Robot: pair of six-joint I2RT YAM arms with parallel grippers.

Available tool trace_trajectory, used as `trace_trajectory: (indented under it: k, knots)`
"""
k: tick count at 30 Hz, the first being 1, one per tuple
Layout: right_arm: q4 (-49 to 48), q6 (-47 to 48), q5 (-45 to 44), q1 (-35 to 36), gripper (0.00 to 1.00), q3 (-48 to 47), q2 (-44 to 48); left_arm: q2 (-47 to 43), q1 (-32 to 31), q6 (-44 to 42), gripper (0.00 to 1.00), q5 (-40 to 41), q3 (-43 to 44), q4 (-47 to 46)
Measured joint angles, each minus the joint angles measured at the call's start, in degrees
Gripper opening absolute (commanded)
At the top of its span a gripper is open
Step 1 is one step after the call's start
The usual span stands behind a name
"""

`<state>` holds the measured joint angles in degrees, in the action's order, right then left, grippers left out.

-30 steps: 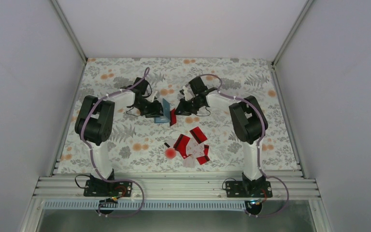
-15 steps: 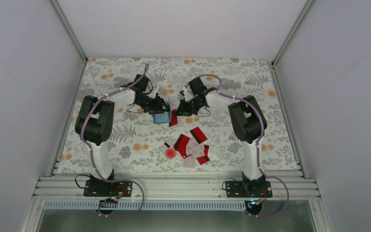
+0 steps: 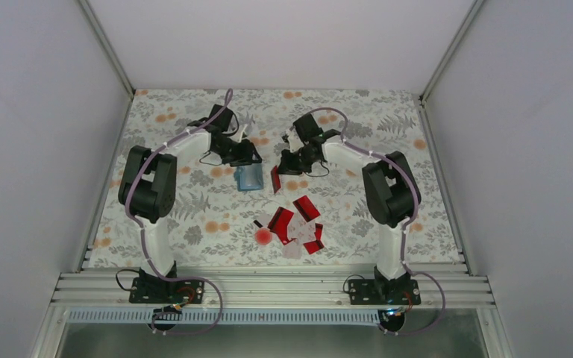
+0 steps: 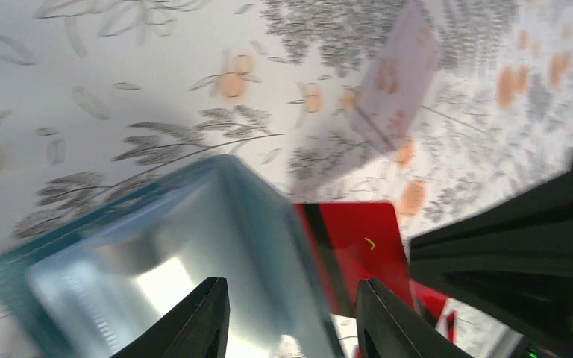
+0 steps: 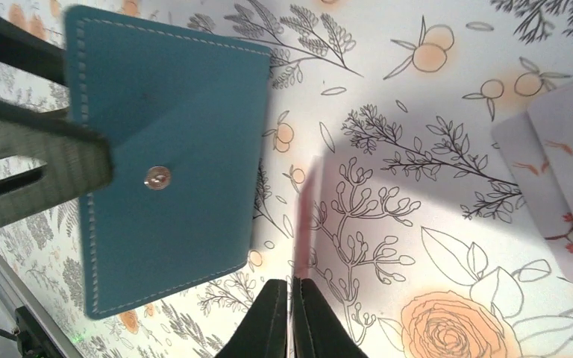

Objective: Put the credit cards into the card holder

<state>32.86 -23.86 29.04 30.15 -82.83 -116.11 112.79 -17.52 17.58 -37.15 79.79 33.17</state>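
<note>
The blue card holder [image 3: 248,179] is out in the middle of the flowery surface [image 3: 388,134]. The left fingers [image 4: 203,321] are partly spread at the far edge of the card holder, not pinching it. Just to the right of the card holder, not touching it, the right fingers [image 5: 272,324] are pressed together on one red card [image 5: 306,216], which stands up on its edge. The other cards [image 3: 298,224] lie in a heap closer to the arms than the card holder. A round red blob [image 3: 262,236] lies beside them.

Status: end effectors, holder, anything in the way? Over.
Left end effector part open at holder, not gripping it. Right end effector pinches red card beside holder, not inserted. Nothing between them; spare cards lie aside.
</note>
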Motion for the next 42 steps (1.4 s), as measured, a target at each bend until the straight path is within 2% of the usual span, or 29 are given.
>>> trace_trajectory:
  k: [6, 15, 18, 22, 25, 29, 32, 35, 37, 42]
  knots:
    - [0.2, 0.0, -1.6, 0.0, 0.04, 0.4, 2.5, -0.9, -0.1, -0.2, 0.42, 8.1, -1.3, 3.0]
    - [1.7, 0.6, -3.6, 0.1, 0.06, 1.0, 5.9, -3.0, -0.2, -0.4, 0.4, 11.7, -6.7, 3.5]
    - [1.7, 1.3, -3.6, 0.1, 0.2, 1.9, 6.4, -3.3, -0.3, -0.4, 0.42, 12.3, -6.9, 3.4]
    - [3.4, 1.8, -4.3, 0.1, 0.5, 3.0, 6.4, -5.2, -0.6, -0.4, 0.44, 14.9, -6.8, 4.5]
    - [4.4, 2.7, -5.2, 0.1, 0.6, 3.3, 6.4, -7.6, -1.2, -1.0, 0.44, 17.2, -4.6, 7.1]
    - [5.3, 4.1, -6.8, 0.1, 0.65, 3.8, 6.5, -10.7, -3.6, -3.1, 0.44, 18.8, -0.5, 8.1]
    - [6.4, 4.8, -8.2, 0.1, 0.74, 6.0, 8.2, -13.7, -6.8, -4.7, 0.52, 20.8, -0.7, 8.4]
    - [7.8, 4.5, -9.8, 0.2, 0.86, 10.1, 12.4, -17.5, -10.3, -6.1, 0.6, 22.8, -4.0, 8.2]
    - [9.3, 3.8, -12.3, 0.2, 0.9, 13.4, 16.5, -20.5, -12.7, -6.4, 0.68, 23.9, -7.4, 8.0]
    - [12.1, 1.4, -18.2, 0.3, 0.98, 18.9, 24.6, -25.1, -18.3, -6.2, 0.7, 26.3, -13.7, 7.6]
